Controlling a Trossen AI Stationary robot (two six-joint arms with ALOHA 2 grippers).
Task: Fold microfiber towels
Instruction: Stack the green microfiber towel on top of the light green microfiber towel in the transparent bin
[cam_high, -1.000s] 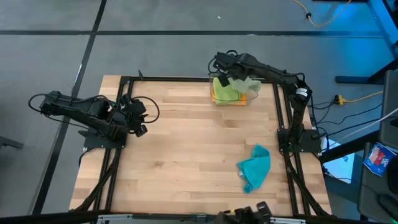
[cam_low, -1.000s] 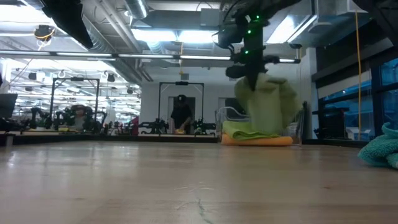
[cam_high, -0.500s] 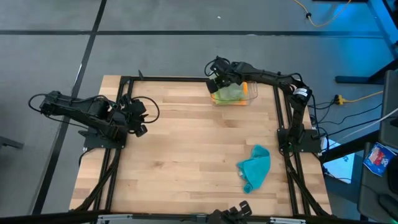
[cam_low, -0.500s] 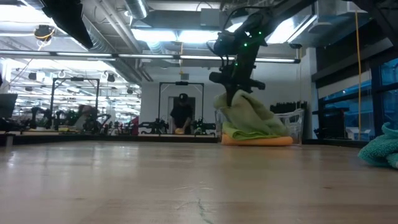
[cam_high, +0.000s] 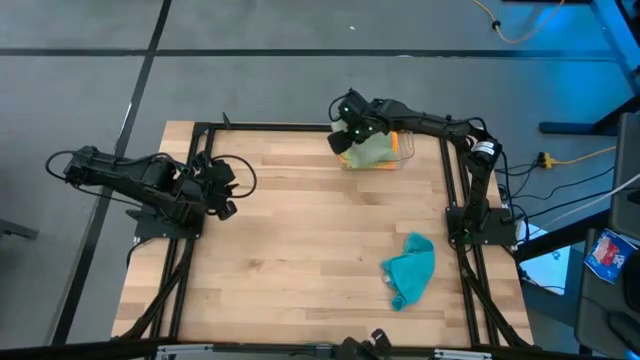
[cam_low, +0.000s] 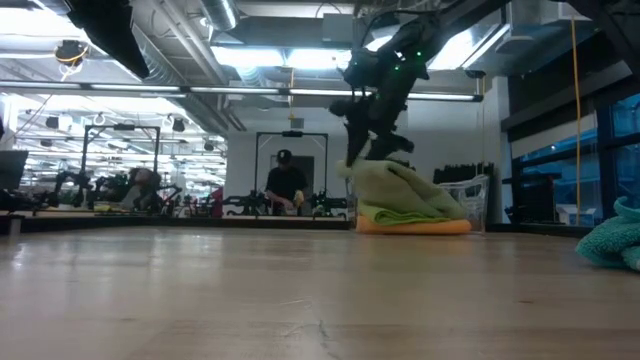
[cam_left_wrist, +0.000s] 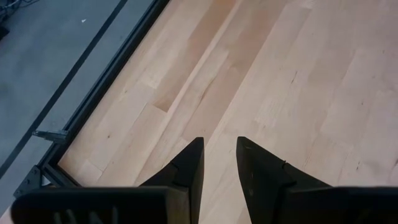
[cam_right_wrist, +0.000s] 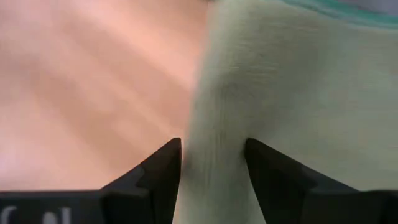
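From above, your right gripper (cam_high: 347, 118) sits at the pale sage towel (cam_high: 374, 148) atop the stack in the clear bin (cam_high: 405, 150); the teal towel (cam_high: 410, 270) lies unfolded, well apart. Right wrist view: jaws parted astride sage cloth, apparently releasing it. Left gripper (cam_left_wrist: 217, 163) waits, slightly open. Next likely: fetch teal.

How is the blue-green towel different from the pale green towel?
The teal towel lies crumpled alone on the bare table; the pale sage towel is draped over a stack at the far edge. Nothing is near the teal towel; the right pincer, its fingers apart, is at the pale sage towel. Both are soft cloths.
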